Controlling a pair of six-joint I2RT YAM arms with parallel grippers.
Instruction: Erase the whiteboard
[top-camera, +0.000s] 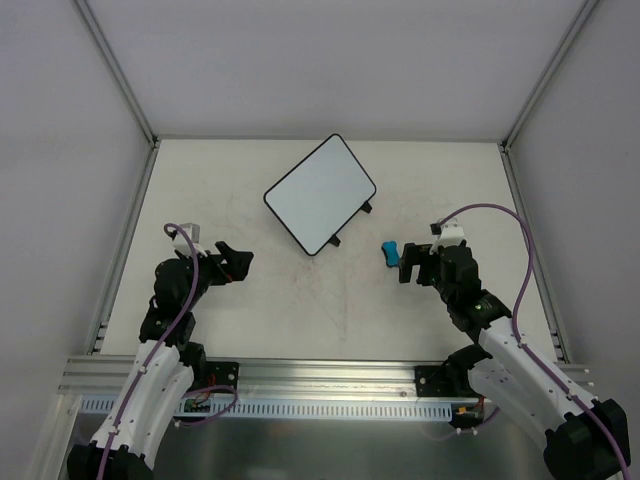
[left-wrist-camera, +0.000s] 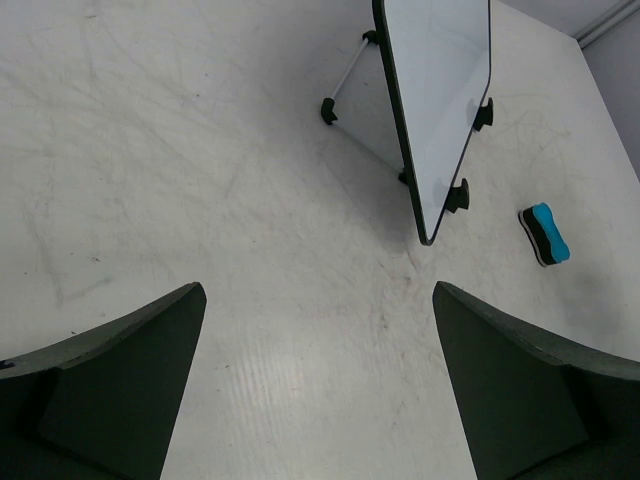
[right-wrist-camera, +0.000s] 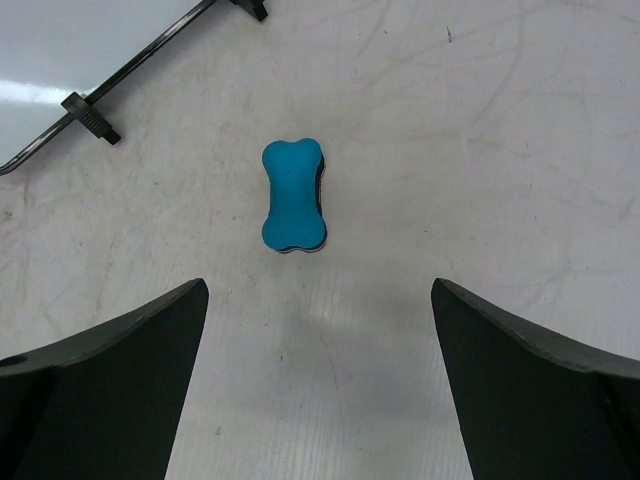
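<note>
**Whiteboard waits at mid-table as both arms stand open**

The whiteboard (top-camera: 320, 194) sits on the pale, scuffed table (top-camera: 250, 320), towards the far middle and turned on the diagonal, with one corner pointing away from the arms. Its white face shows no markings in the top view. Two small black tabs stick out from the edge facing the right arm.

A small blue bone-shaped eraser (top-camera: 390, 253) lies on the table just off that tabbed edge, apart from the board. It sits directly in front of the right gripper (top-camera: 407, 262). The right wrist view shows the two dark fingers spread wide, with the eraser ahead of the gap between them. Neither finger touches it and the gripper holds nothing.

On the other side, the left gripper (top-camera: 240, 262) points towards the board's near-left edge but is well apart from it. Its fingers are also spread wide, and only bare table shows between them. In the left wrist view the board is up ahead and to the right, seen at a steep angle, and the eraser lies to the right of its near corner.
</note>
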